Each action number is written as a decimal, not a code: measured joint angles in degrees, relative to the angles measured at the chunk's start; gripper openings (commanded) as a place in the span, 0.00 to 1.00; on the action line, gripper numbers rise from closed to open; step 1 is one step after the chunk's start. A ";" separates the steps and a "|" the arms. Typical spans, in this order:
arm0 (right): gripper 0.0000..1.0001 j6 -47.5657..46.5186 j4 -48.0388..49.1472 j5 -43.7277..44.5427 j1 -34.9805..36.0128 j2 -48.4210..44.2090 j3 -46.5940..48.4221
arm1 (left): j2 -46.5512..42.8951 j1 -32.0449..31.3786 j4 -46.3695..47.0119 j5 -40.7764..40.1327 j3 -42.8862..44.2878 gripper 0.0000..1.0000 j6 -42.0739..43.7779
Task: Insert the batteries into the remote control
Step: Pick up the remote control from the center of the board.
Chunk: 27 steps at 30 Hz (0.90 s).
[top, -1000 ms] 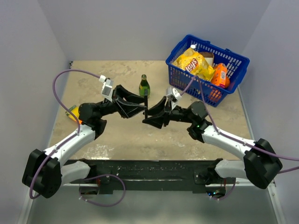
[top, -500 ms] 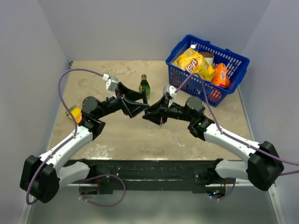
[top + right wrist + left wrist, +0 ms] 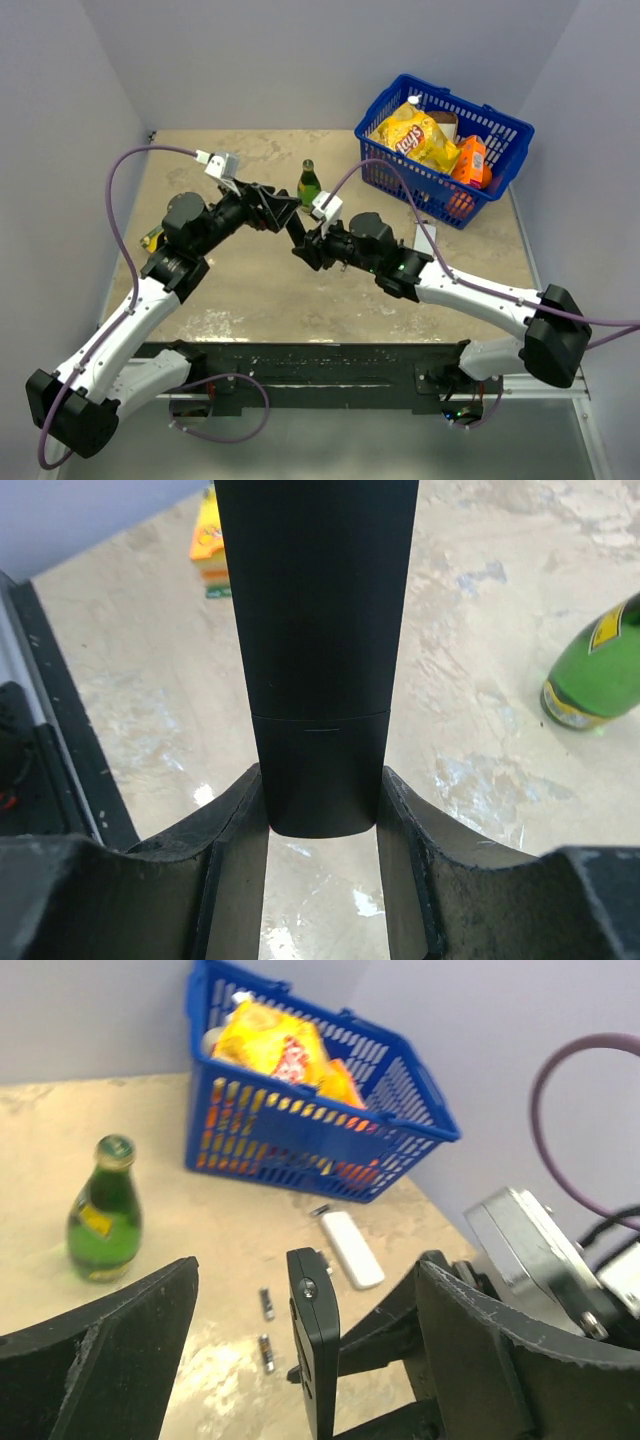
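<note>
While right hand (image 3: 320,792) clamps the remote control (image 3: 318,660) by one end, left hand (image 3: 305,1285) gapes wide, off it; batteries (image 3: 266,1303) lie on surface (image 3: 180,1235) beyond, near white device (image 3: 350,1248), green bottle (image 3: 103,1210) further left.

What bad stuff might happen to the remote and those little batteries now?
1. The right jaws pinch the remote only at its end, and the left jaws stand wide open, not touching it, so it might tip or slip out.
2. The batteries are tiny and lie loose on the table; a clumsy grab might roll them away.
3. The bottle stands near both arms; a swing might knock it over.
</note>
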 measured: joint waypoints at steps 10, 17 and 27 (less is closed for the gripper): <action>0.00 0.17 -1.79 11.39 3.28 3.69 1.62 | -0.37 0.00 -5.60 -8.02 -1.86 0.71 -1.14; 0.00 0.61 -1.36 13.62 4.55 4.96 3.04 | 0.96 -0.31 -3.63 -7.72 -3.48 0.64 -3.15; 0.00 0.79 -0.90 13.66 5.51 6.23 3.61 | 1.36 -0.48 -0.42 -6.95 -3.98 0.19 -4.42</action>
